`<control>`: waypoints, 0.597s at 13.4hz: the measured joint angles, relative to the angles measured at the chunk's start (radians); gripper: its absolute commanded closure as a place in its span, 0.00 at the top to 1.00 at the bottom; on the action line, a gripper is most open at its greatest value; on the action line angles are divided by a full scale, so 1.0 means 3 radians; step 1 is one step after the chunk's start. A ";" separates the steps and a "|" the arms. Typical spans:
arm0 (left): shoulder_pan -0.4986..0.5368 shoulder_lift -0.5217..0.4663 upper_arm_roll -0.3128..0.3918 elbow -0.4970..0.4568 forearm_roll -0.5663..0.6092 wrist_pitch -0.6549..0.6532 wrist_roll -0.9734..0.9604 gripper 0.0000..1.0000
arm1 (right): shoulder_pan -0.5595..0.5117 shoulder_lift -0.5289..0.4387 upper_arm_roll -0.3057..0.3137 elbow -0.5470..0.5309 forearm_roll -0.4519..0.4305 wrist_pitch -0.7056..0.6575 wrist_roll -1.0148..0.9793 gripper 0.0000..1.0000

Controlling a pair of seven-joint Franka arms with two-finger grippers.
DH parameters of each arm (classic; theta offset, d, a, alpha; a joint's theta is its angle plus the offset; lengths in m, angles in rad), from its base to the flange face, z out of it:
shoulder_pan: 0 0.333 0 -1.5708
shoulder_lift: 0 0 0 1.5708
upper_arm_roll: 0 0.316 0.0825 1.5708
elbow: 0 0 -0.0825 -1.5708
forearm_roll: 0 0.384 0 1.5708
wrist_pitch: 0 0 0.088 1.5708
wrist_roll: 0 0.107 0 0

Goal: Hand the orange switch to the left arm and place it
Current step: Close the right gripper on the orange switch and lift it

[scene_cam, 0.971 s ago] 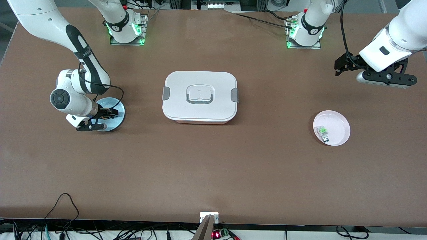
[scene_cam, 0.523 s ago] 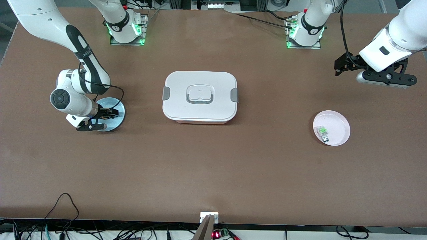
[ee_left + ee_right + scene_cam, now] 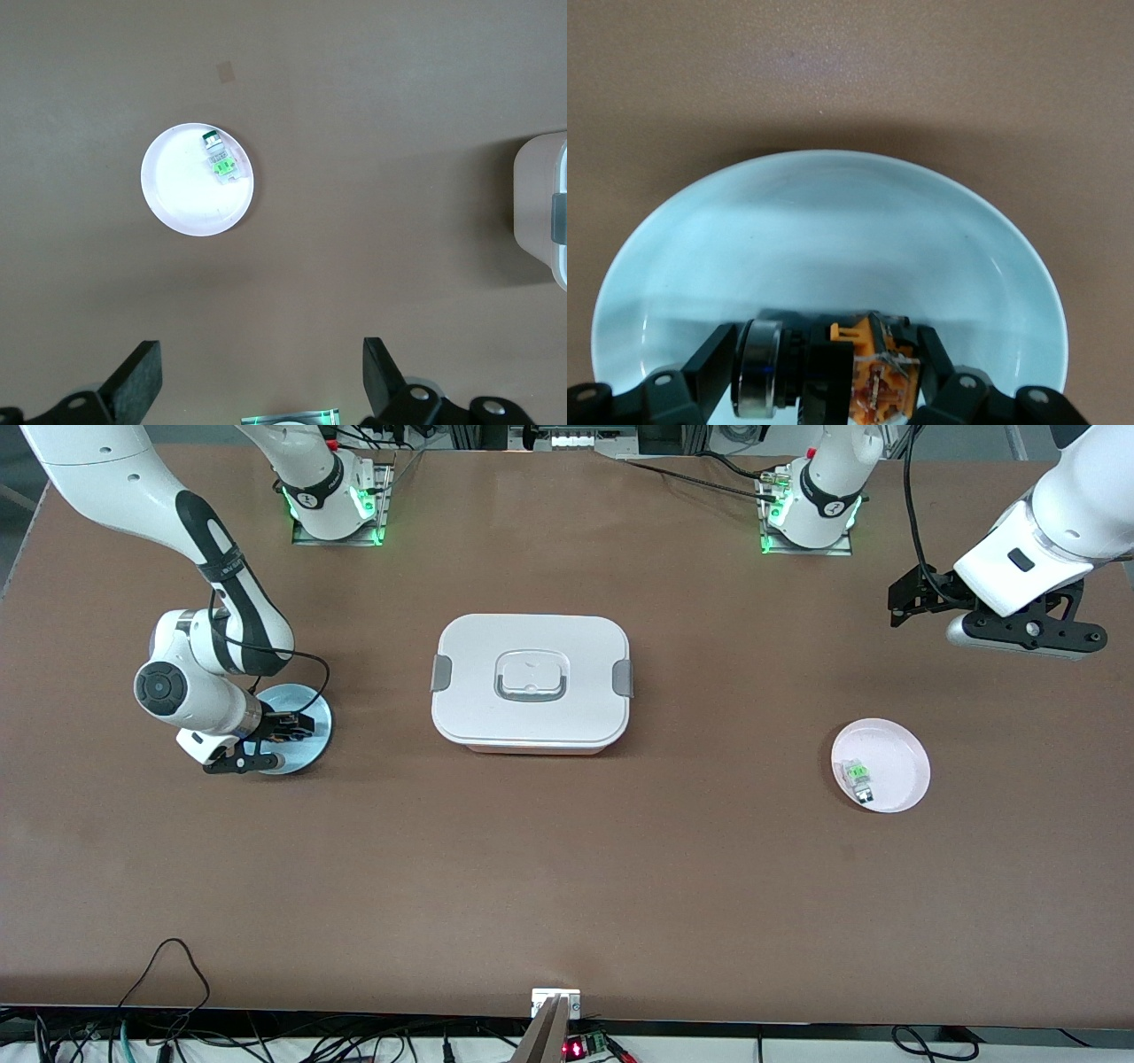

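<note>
Nearest the front camera sits the pink plate (image 3: 881,765), toward my left arm's end of the worktop (image 3: 567,886), carrying only the small clear component with a green top (image 3: 858,775) (not my target).

A little farther from the camera, at my right arm's end, is the pale blue plate (image 3: 306,746). My right pincer (image 3: 828,376) is down in it, fingers set on either side of the orange switch (image 3: 873,372), which lies on the plate between them beside a metal-ringed barrel. I cannot tell how far the fingers have closed or whether there is a firm grip, so I would not call it held.

Farther again, mid-worktop, stands the white box (image 3: 531,682), lid clipped, squarely between the two plates. That is why I judge a handover is needed: the carry must go over or around it.

My left pincer (image 3: 261,390) waits wide apart and empty, high over the worktop's left-arm end, looking down on the pink plate, probably the drop-off.
</note>
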 measured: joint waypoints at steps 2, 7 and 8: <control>0.0000 0.0000 0.0000 0.0000 0.0000 0.0000 0.0000 1.00 | 0.0001 -0.0018 0.0006 0.0003 0.0000 -0.0007 -0.0010 0.56; 0.0000 0.0000 0.0000 0.0000 0.0000 0.0000 0.0000 1.00 | 0.0002 -0.0015 0.0045 0.0003 -0.0001 -0.0006 -0.0032 0.44; 0.0000 0.0000 0.0000 0.0000 0.0000 0.0000 0.0000 1.00 | 0.0003 -0.0015 0.0050 0.0003 -0.0001 -0.0006 -0.0032 0.44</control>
